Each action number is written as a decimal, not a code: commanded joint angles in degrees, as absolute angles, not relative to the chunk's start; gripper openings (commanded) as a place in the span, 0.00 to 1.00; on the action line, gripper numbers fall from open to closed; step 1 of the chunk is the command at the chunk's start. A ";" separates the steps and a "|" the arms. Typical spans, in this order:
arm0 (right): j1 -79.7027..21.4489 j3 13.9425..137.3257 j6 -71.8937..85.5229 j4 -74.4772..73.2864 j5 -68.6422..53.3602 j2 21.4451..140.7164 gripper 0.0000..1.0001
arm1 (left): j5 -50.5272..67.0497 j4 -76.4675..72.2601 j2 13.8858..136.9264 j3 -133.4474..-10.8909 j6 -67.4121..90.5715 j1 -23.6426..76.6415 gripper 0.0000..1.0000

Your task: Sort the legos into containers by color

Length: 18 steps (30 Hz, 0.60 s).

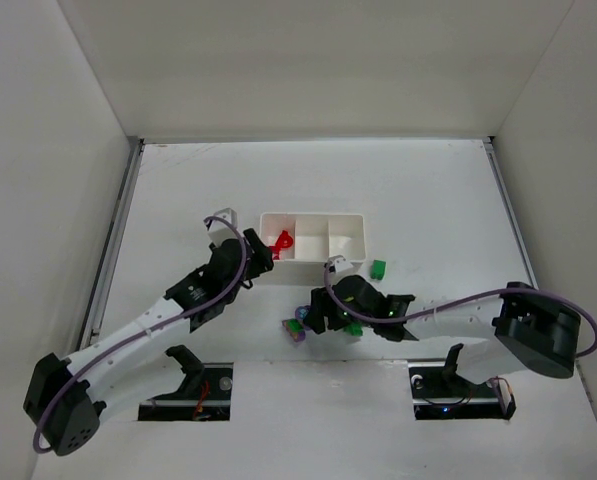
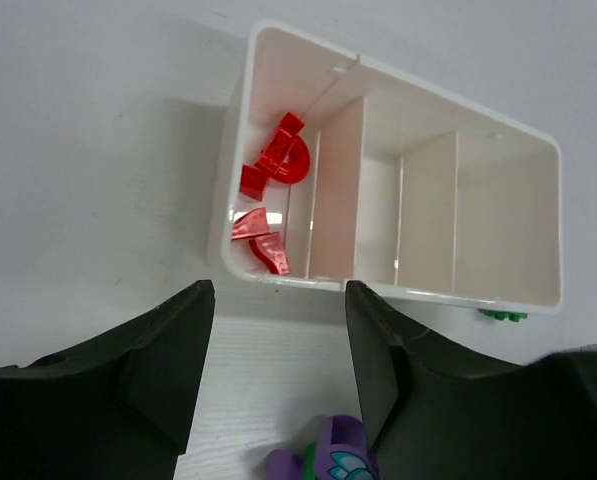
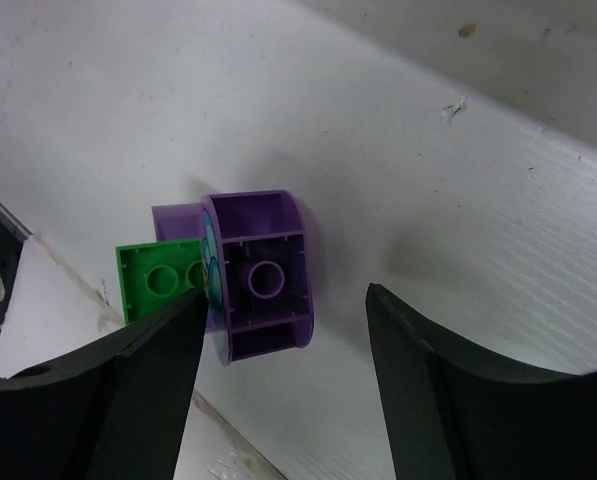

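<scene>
The white tray has three compartments. Several red legos lie in its left one, also seen in the left wrist view; the other two show nothing inside. My left gripper is open and empty at the tray's near left corner. A purple lego lies on the table against a green lego. My right gripper is open just above them, the purple one near its left finger. The purple lego also shows in the top view.
A green lego lies on the table by the tray's near right corner. Another green piece shows under the right arm. The table's near edge and the arm mounts are close below the purple lego.
</scene>
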<state>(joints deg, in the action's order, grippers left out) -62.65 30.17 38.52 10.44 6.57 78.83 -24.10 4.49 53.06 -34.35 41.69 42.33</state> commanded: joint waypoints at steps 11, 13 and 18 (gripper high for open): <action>-58.49 29.18 45.52 23.55 -2.90 81.39 0.40 | -24.17 12.48 43.25 -26.81 48.69 43.72 0.52; -58.31 29.44 45.79 24.34 -3.08 80.86 0.35 | -24.17 11.96 42.45 -26.37 49.04 43.99 0.52; -57.44 31.02 46.41 25.31 -3.43 78.76 0.31 | -24.17 10.20 39.65 -26.02 49.66 44.51 0.54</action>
